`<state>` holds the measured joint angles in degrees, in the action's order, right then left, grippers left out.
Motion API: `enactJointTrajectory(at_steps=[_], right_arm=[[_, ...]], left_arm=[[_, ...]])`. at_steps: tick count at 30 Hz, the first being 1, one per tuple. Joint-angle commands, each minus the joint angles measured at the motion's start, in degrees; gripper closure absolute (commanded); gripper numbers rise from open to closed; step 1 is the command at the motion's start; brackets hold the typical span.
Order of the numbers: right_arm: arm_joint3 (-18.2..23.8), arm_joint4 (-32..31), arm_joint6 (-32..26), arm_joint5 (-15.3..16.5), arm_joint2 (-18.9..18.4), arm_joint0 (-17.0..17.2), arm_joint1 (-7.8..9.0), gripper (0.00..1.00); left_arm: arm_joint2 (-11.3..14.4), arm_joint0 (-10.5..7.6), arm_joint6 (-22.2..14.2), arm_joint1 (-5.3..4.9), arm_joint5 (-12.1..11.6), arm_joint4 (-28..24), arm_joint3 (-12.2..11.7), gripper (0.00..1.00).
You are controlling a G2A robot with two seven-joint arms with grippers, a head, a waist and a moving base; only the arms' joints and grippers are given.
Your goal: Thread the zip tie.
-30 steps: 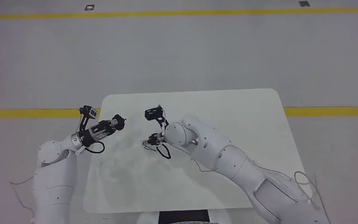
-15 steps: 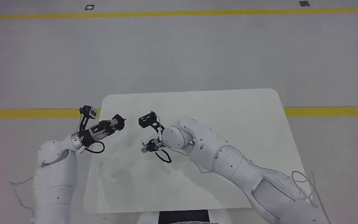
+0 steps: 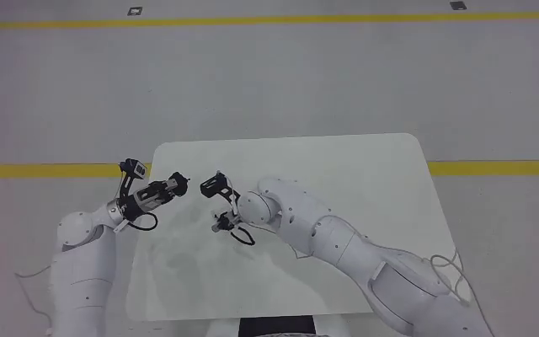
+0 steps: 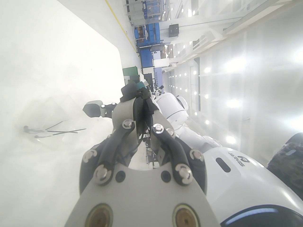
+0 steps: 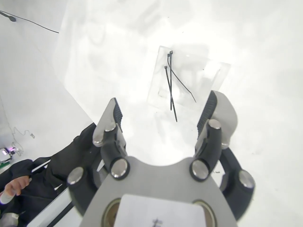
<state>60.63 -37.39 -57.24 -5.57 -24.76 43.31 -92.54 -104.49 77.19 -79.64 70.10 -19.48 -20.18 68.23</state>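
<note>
Black zip ties (image 5: 171, 83) lie crossed on a clear flat tray (image 5: 208, 76) on the white table. My right gripper (image 5: 163, 112) hangs open above the table just short of them, nothing between its fingers; from above it sits left of the table's middle (image 3: 221, 224). The left wrist view has the same zip ties (image 4: 55, 130) lying flat beyond my left gripper (image 4: 142, 96), whose fingers are shut together, with a black thing held at their tips. That left gripper (image 3: 179, 182) hovers over the table's left edge, apart from the right one.
The white table (image 3: 354, 177) has a rounded outline, with wide free room on its right half. Its left edge (image 5: 75, 95) runs close to the tray. Yellow floor lines (image 3: 488, 168) pass behind the table.
My right gripper and wrist have shifted left, closer to the left gripper. The left arm has kept still.
</note>
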Motion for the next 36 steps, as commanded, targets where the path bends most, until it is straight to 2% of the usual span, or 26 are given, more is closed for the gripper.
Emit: enactJointTrajectory(at_steps=[1,6,12,20,23,28,34,36], right_arm=[[-0.91,-0.08,-0.06,0.08,0.46,-0.13,-0.52,0.62],[-3.60,-0.17,-0.49,-0.50,1.16,-0.83,-1.87,0.63],[-6.77,-1.22,-0.37,-3.21,1.42,-1.43,-3.15,0.63],[-8.31,-2.46,-0.88,-6.01,0.99,-1.49,-4.08,0.64],[-8.15,-2.92,-1.40,-5.88,0.64,-1.46,-4.15,0.64],[-7.45,-5.16,-3.24,-3.83,1.18,-1.83,-4.37,0.64],[-8.74,-7.01,-3.00,-2.83,2.02,-2.50,-5.55,0.64],[-9.63,-7.31,-2.33,-2.59,2.22,-2.60,-6.01,0.67]], left_arm=[[0.00,0.00,0.00,0.00,0.00,0.00,0.00,1.00],[0.00,0.00,0.00,0.00,0.00,0.00,0.00,1.00],[0.00,0.00,0.00,0.00,0.00,0.00,0.00,1.00],[0.00,0.00,0.00,0.00,0.00,0.00,0.00,1.00],[0.00,0.00,0.00,0.00,0.00,0.00,0.00,1.00],[0.00,0.00,0.00,0.00,0.00,0.00,0.00,1.00],[0.00,0.00,0.00,0.00,0.00,0.00,0.00,1.00],[0.00,0.00,0.00,0.00,0.00,0.00,0.00,1.00]])
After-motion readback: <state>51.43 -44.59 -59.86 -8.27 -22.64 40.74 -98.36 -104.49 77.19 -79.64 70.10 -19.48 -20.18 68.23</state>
